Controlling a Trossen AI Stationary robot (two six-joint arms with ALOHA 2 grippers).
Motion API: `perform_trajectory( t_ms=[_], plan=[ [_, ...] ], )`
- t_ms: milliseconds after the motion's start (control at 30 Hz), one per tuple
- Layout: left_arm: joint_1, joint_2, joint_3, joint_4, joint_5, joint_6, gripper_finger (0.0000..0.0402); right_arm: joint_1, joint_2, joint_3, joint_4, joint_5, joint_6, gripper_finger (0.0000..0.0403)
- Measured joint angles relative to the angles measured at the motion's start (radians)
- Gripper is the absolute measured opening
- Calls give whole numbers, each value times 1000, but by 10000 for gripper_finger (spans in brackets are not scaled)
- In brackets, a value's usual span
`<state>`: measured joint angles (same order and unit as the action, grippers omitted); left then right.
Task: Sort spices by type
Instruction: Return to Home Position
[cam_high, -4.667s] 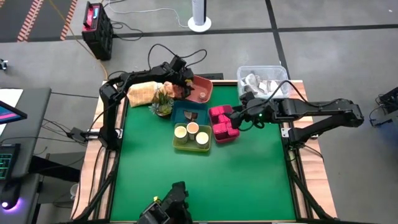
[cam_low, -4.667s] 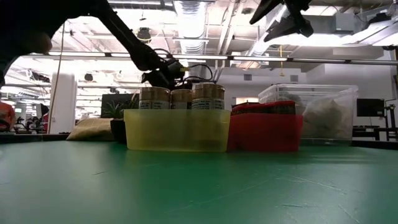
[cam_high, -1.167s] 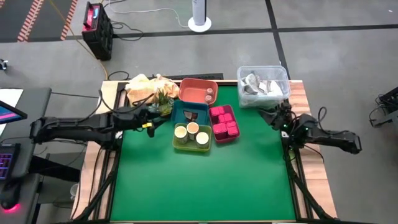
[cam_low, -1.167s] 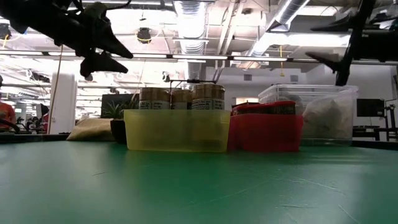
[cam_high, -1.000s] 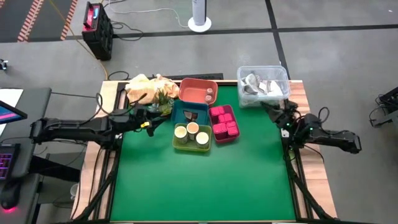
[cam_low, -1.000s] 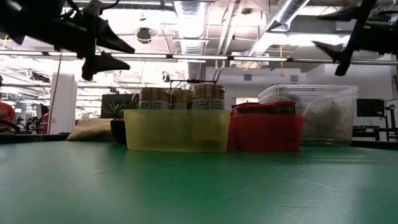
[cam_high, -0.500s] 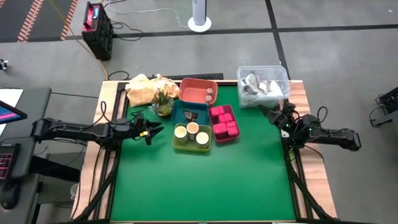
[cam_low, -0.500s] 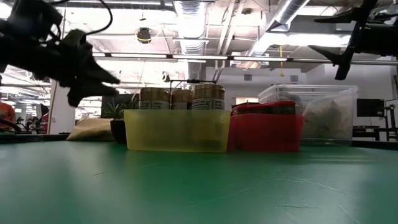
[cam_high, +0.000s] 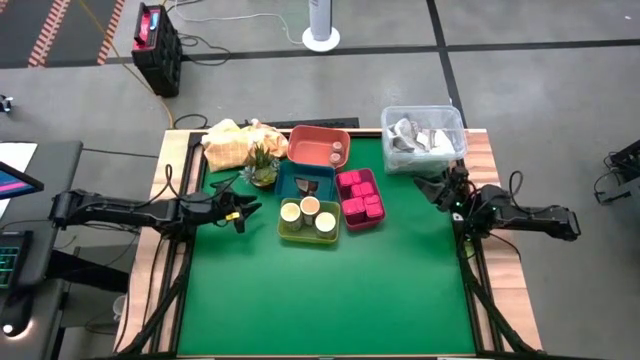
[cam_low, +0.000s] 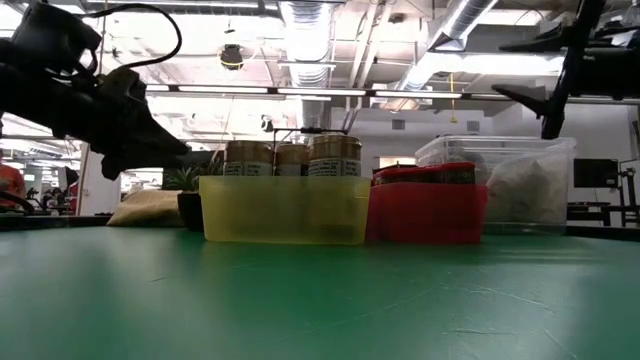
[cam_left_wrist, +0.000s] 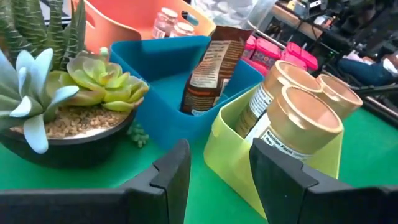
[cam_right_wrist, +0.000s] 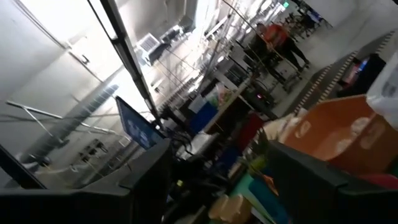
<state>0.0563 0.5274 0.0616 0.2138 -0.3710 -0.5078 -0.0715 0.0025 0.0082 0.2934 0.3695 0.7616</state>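
My left gripper (cam_high: 243, 212) hangs over the left side of the green mat (cam_high: 320, 300), fingers parted and holding nothing. To its right, three jars (cam_high: 308, 210) stand together in the yellow tray (cam_high: 308, 240), and a brown packet (cam_high: 307, 185) leans in the blue tray (cam_high: 290, 178) behind. Two small bottles (cam_high: 337, 149) sit in the far orange tray (cam_high: 310, 148), and pink blocks (cam_high: 360, 195) fill the red tray (cam_high: 360, 224). Nothing lies loose, so I judge the sorting finished. My right gripper (cam_high: 437, 186) hovers at the right edge, fingers spread, empty

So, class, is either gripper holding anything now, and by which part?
Nothing is held: the left gripper and the right gripper are both open, with nothing between their fingers.
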Motion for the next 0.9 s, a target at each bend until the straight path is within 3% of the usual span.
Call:
perform_trajectory(
  t_ms=[433, 900],
  plan=[
    [0, 0, 1, -56, 0, 37, 153, 0, 0, 0, -213, -1, -2, 282],
    [0, 0, 4, -209, 0, 37, 153, 0, 5, 0, -226, -3, -2, 282]
  ],
)
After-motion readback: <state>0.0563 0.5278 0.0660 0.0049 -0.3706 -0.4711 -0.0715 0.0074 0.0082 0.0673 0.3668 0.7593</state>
